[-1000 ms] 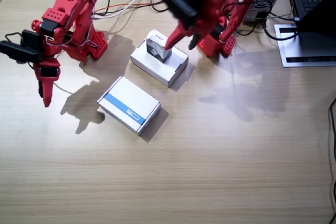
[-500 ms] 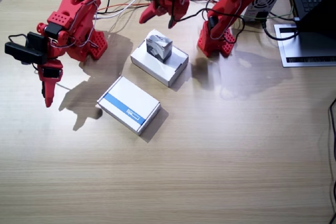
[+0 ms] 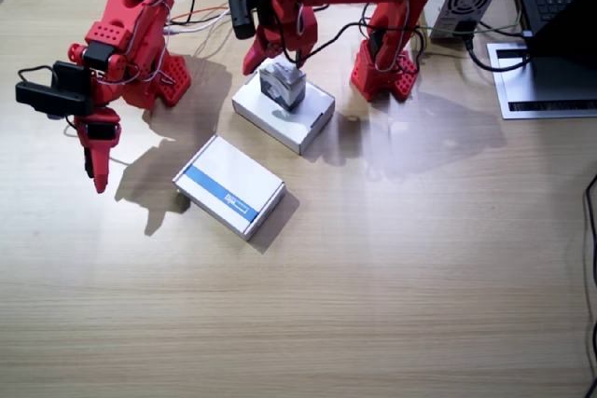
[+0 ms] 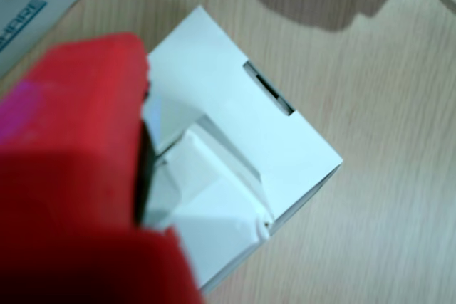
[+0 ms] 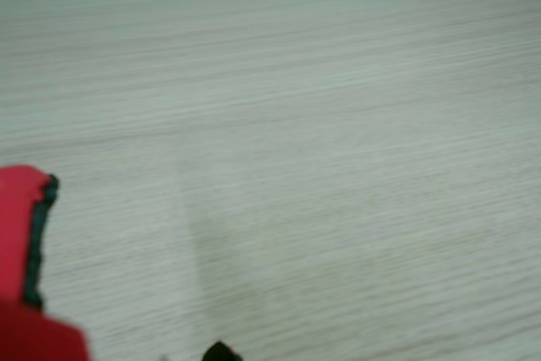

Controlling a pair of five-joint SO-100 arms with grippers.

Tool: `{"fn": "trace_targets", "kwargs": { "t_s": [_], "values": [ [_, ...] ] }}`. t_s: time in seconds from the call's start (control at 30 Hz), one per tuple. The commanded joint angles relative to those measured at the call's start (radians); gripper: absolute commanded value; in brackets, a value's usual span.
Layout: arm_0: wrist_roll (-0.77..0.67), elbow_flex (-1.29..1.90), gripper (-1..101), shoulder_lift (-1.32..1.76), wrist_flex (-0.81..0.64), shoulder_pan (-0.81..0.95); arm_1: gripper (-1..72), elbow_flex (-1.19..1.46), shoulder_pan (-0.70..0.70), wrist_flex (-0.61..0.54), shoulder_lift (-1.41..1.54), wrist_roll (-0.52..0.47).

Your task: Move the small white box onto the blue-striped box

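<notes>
White cardboard, the small white box sits on top of the plain white box, near that box's far end, not yet on the blue-striped box, which lies just beside it on the wooden worktop, nearer the camera. The left pincer hangs right over the little carton, one finger on each side; in a wrist view a red finger presses against the small white box, but whether the jaws have closed on it I cannot tell. That straddling pose suits a top-down grab, so the lift looks about to begin. The right pincer points down at bare worktop, well apart from both boxes, its fingers apart and empty, likely parked out of the carry path.
</notes>
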Motion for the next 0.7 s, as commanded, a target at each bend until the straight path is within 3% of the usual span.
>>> {"fn": "trace_targets", "kwargs": {
  "t_s": [0.0,0.3,0.37,0.53,0.67],
  "values": [
    [-0.041,-0.026,53,0.014,0.02,0.041,41.9,-0.015,-0.025,0.011,0.029,0.011],
    [-0.032,0.008,54,-0.183,0.018,-0.094,42.5,-0.014,-0.025,0.038,0.032,0.011],
    [-0.028,0.003,49,-0.206,0.018,-0.1,42.6,-0.014,-0.023,0.044,0.032,0.008],
    [-0.02,0.002,20,-0.219,0.018,-0.051,42.7,-0.014,-0.015,0.029,0.032,0.005],
    [-0.008,-0.002,8,-0.196,0.018,-0.014,42.8,-0.014,-0.018,0.028,0.032,0.003]
  ]
}}
